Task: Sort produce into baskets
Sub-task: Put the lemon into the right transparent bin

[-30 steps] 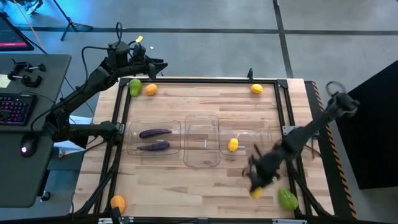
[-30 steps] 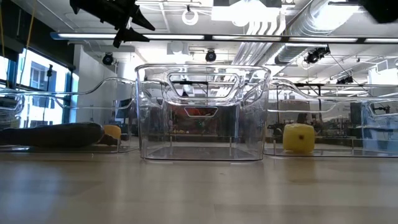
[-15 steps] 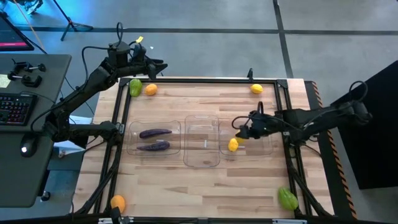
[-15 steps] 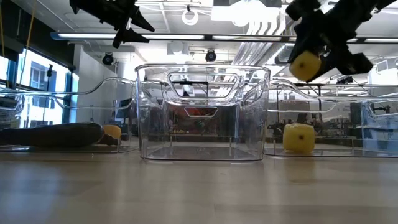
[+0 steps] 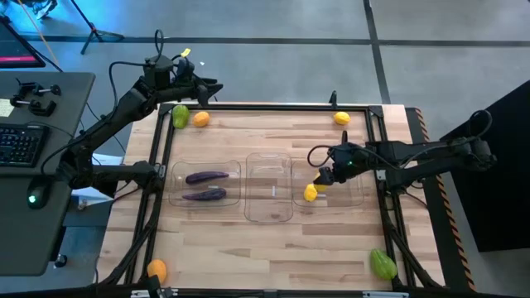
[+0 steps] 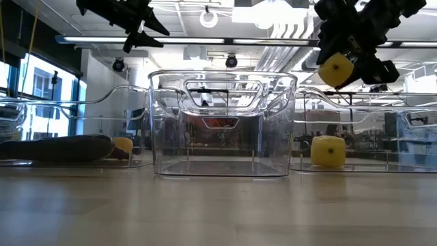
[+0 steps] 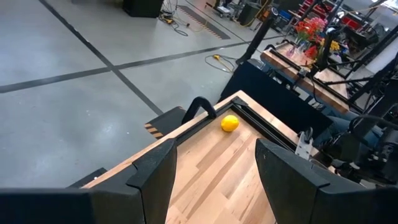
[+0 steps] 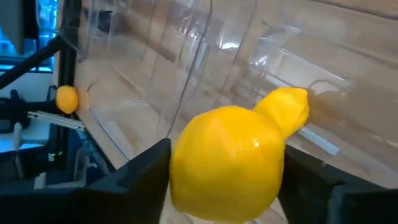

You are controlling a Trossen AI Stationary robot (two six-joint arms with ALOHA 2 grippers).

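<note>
The worktop [image 5: 273, 240] is carrying three clear baskets in a row across its middle. The left basket [image 5: 178, 175], at nine o'clock from the worktop's centre, is holding two eggplants [image 5: 206, 176]. The middle basket [image 5: 269, 205] is showing no produce in it. The right basket [image 5: 356, 184], at three o'clock, is holding one lemon [image 5: 310, 193].

The right arm is reaching in from three o'clock. The right gripper [image 5: 325, 175] is hanging over the right basket's near-centre end with its fingers on either side of a second lemon [image 6: 336, 70], which is sitting well above the basket floor. The fingers appear to be touching its sides, though I cannot tell how firmly they are gripping.

The left arm is waiting off the worktop's eleven o'clock corner, its left gripper [image 5: 214, 87] standing apart and empty.

Loose produce is lying at the edges: a green piece [image 5: 180, 116] beside an orange fruit [image 5: 200, 119] at eleven o'clock, a lemon at the far rim [image 5: 341, 117] at one o'clock, a green piece [image 5: 383, 265] at five o'clock, an orange fruit [image 5: 156, 269] at seven o'clock.

Judgement: the lemon looks light, rigid and smooth, so likely to slip or bounce. Best hold is across its widest middle, avoiding the tapered nub.
</note>
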